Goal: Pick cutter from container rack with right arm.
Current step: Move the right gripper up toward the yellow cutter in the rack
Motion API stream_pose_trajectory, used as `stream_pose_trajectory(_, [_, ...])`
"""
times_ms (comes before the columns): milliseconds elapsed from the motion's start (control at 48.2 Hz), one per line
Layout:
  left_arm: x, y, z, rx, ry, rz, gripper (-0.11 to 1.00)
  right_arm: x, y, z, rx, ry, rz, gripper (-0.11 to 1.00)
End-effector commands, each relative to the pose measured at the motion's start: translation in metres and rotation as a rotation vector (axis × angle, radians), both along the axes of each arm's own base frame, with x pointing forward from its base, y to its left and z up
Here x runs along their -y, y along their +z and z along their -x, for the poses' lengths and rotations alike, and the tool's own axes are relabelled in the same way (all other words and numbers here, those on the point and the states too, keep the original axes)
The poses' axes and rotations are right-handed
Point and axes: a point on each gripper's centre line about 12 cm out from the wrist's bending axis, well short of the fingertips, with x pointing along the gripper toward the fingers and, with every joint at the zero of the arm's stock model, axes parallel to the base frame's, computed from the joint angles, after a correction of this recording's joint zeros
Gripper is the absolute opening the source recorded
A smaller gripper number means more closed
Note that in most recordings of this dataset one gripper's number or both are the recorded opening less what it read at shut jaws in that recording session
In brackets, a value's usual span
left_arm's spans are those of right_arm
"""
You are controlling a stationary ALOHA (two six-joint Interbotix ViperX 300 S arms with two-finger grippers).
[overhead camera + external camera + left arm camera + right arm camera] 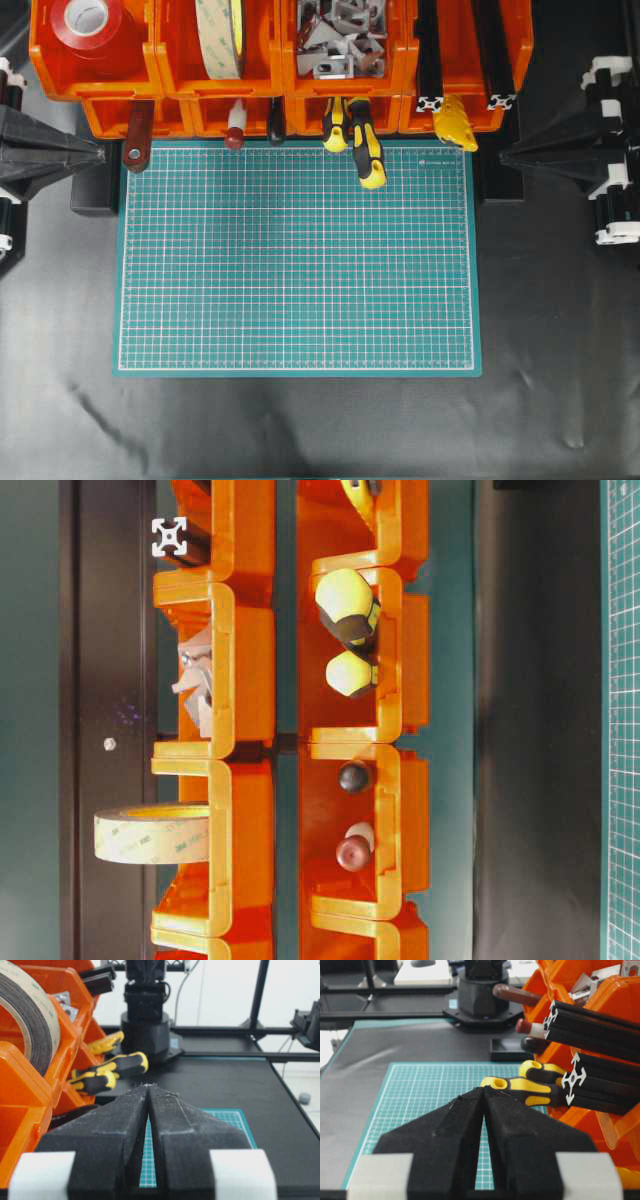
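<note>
Cutter (455, 123): yellow, sticks out of the lower orange bin farthest right in the overhead view, tip hanging over the mat's top right corner; also seen in the left wrist view (106, 1043) behind the screwdriver handles.
Rack (180, 78): two tiers of orange bins along the far edge of the mat; upper tier set behind and above the lower.
Right hand (512, 154): at the right edge of the overhead view, just to the right of the cutter, level with the rack's front; fingers pressed together to a point, nothing between them (483, 1091).
Left hand (96, 153): at the left edge, opposite; fingers likewise closed on nothing (148, 1086).
Screwdrivers (360, 138): two yellow-and-black handles jut from the bin just left of the cutter's.
Extrusions (436, 50): two black aluminium bars lie in the upper bin above the cutter.
Tape (88, 22): red roll, upper bin far left; a tan roll (222, 35) upright in the next bin.
Brackets (340, 38): grey metal pieces, third upper bin.
Mat (296, 260): green, gridded, on the black worktop (300, 425).
</note>
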Motion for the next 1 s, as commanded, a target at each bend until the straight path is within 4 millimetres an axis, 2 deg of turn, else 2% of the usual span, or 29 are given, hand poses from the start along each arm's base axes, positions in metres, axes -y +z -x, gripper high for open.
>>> stream_pose_trajectory(0, [0.003, 0.028, -0.005, 0.052, -0.018, 0.011, 0.06, -0.001, 0.021, -0.004, 0.048, 0.001, -0.011, 0.02])
stream_pose_trajectory(104, [0.003, 0.042, -0.004, 0.042, -0.022, 0.064, 0.0, -0.002, 0.028, -0.004, -0.052, 0.012, 0.002, 0.02])
stream_pose_trajectory(353, [0.004, 0.061, 0.011, 0.019, -0.031, 0.081, 0.0, -0.018, 0.062, 0.005, -0.298, 0.096, 0.053, 0.02])
stream_pose_trajectory(561, [0.004, 0.063, 0.017, -0.021, -0.027, 0.09, 0.0, -0.037, 0.098, -0.004, -0.417, 0.18, 0.204, 0.02])
stream_pose_trajectory(623, [0.004, 0.061, 0.017, -0.038, -0.026, 0.092, 0.0, -0.039, 0.103, -0.01, -0.477, 0.172, 0.259, 0.02])
stream_pose_trajectory(727, [0.004, 0.06, 0.017, -0.046, -0.025, 0.091, 0.0, -0.04, 0.1, -0.018, -0.607, 0.139, 0.357, 0.02])
stream_pose_trajectory(872, [0.004, 0.059, 0.015, -0.053, -0.025, 0.096, 0.0, -0.039, 0.073, -0.026, -0.787, 0.032, 0.428, 0.02])
stream_pose_trajectory(976, [0.004, 0.06, 0.015, -0.052, -0.027, 0.096, 0.0, -0.048, 0.053, -0.029, -0.817, -0.018, 0.474, 0.02])
